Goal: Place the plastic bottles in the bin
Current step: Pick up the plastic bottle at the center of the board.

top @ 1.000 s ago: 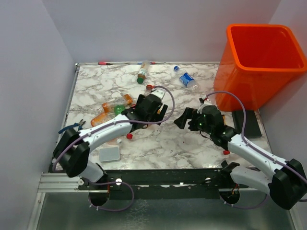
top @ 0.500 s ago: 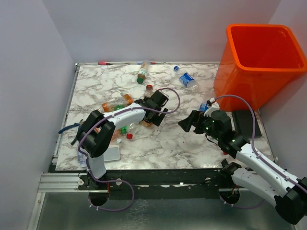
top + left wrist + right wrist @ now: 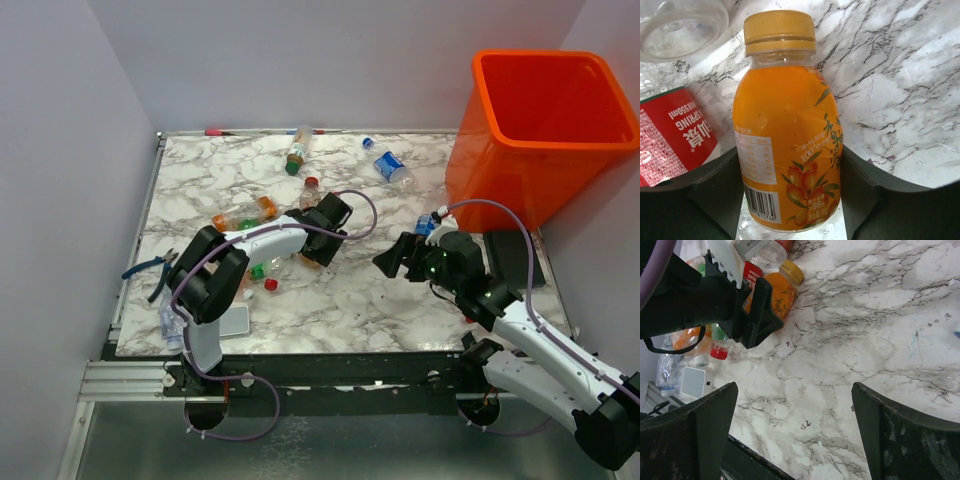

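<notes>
Marble tabletop [image 3: 900, 75] bears an orange bottle [image 3: 787, 145] (yellow cap, fruit label) between left gripper [image 3: 789, 165] fingers [image 3: 715, 200], perhaps clamped; right gripper [image 3: 795, 390] gapes.

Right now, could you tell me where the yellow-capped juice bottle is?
The juice bottle lies on the table between the left gripper's fingers in the left wrist view, beside a red-labelled bottle.

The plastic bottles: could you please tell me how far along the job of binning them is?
Done: nothing shows inside the bin, as far as the top view sees. In hand: the left end effector straddles the orange juice bottle; a firm grip cannot be confirmed. The right end effector hangs open and empty. Left: that bottle, the red-labelled bottle beside it, the blue-labelled bottle and others.
</notes>
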`<state>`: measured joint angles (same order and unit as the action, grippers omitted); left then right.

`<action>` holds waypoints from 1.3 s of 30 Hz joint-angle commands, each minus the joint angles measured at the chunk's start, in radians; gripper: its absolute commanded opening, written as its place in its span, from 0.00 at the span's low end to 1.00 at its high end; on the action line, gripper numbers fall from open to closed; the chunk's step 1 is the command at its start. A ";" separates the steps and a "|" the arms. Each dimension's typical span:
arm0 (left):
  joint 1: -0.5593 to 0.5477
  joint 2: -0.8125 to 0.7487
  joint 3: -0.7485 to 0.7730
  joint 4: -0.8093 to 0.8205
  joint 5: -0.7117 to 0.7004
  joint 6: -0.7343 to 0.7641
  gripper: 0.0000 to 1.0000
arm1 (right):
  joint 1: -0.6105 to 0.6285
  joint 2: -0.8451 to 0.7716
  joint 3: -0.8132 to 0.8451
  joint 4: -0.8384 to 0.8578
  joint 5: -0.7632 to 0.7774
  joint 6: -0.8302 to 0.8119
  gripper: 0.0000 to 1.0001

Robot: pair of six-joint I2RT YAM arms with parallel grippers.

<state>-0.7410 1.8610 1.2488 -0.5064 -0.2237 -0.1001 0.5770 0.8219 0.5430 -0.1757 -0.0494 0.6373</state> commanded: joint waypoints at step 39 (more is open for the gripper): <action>-0.003 -0.947 -0.792 1.205 0.607 -0.542 0.32 | 0.138 0.253 0.284 0.581 -0.231 0.153 0.91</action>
<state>-0.7418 0.9279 0.4744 0.6594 0.3302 -0.6479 0.7109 1.0618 0.7753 0.3660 -0.3042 0.8192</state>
